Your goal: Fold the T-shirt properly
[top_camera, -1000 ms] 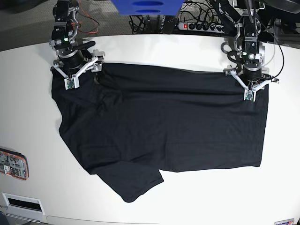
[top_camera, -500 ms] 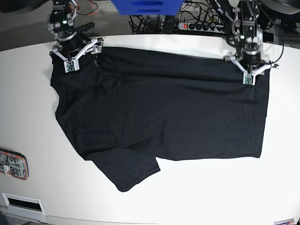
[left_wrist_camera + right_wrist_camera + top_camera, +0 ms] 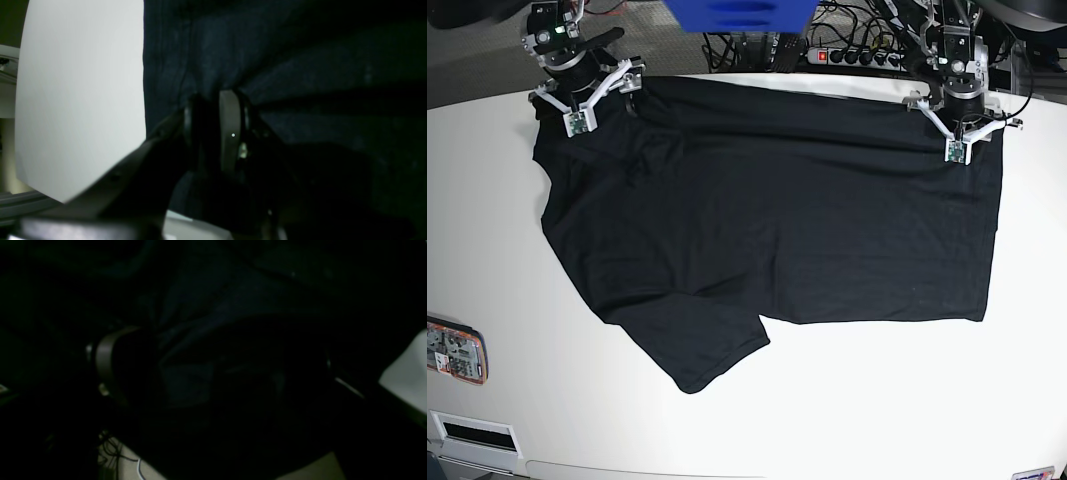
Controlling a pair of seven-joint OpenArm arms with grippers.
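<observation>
We hold the T-shirt [image 3: 767,220] by its far edge on the bench [image 3: 877,400].
Left tool [image 3: 957,140] pinches the cloth; right tool [image 3: 582,100] is spread wide around a bunched fold.

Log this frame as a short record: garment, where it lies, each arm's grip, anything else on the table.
garment: black T-shirt, spread out, one sleeve toward the near edge
surface: white table
left gripper: jaws pinched on the shirt's far edge
right gripper: jaws wide, shirt cloth bunched between them
other: orange-edged device at the table's side edge
</observation>
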